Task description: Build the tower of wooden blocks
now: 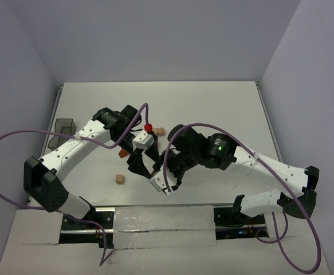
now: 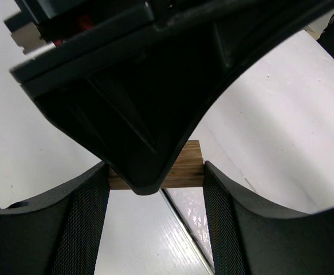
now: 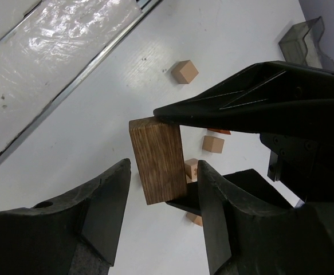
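We see the left gripper (image 2: 155, 186) clamped on an oblong wood block (image 2: 187, 169), which it holds above the table (image 1: 212, 103). The right gripper (image 3: 164, 183) straddles the same block, not yet clenched, with a gap beside one finger. Small tan cubes (image 3: 185, 71) lie loose on the table below.

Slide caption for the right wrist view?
Left claw holds a wooden block between the open jaws of the right claw; small cubes on the table behind.
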